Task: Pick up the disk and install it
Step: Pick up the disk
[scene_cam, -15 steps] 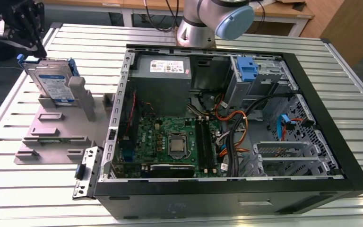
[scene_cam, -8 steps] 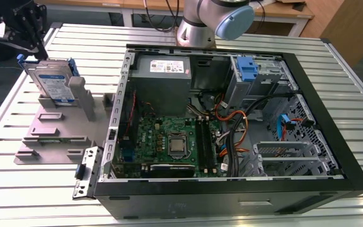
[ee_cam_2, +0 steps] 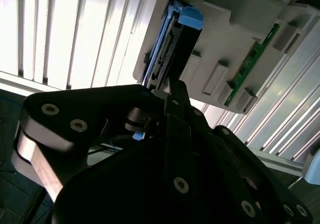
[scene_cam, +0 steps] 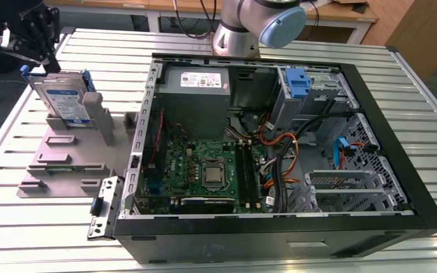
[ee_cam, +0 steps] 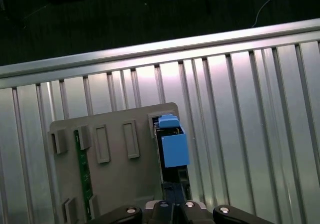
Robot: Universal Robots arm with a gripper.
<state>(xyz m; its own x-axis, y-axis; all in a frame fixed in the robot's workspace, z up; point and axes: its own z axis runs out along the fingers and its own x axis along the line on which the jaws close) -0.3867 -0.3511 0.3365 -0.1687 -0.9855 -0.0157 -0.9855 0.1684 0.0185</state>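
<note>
1. Silver metal slats make up the tabletop (scene_cam: 36, 233), and I see dark floor past its edge.
2. A big black open computer case (scene_cam: 279, 242) lies on the tabletop in the exterior view. Inside it are a green circuit board (scene_cam: 203, 165), a grey power box with a white sticker (scene_cam: 200, 94) and a blue plastic bracket (scene_cam: 298, 82).
3. A flat grey plastic holder (scene_cam: 66, 153) sits just beside the case, on the exterior view's left.
4. The flat silver disk with a blue-and-white label in a blue plastic frame (scene_cam: 65, 101) stands up on its edge in the holder, at the far end.
5. My black pincer (scene_cam: 42, 57) hangs right above the disk's top edge.
6. In both wrist views the pincer (ee_cam_2: 172, 89) (ee_cam: 172, 209) lines up with the disk (ee_cam_2: 172, 44) (ee_cam: 172, 144) and is very close to its end.
7. I cannot tell if the pincer is open or closed, or if it touches the disk.
8. A thin green board (ee_cam: 82, 169) also sits in the holder (ee_cam: 115, 174), apart from the disk.
</note>
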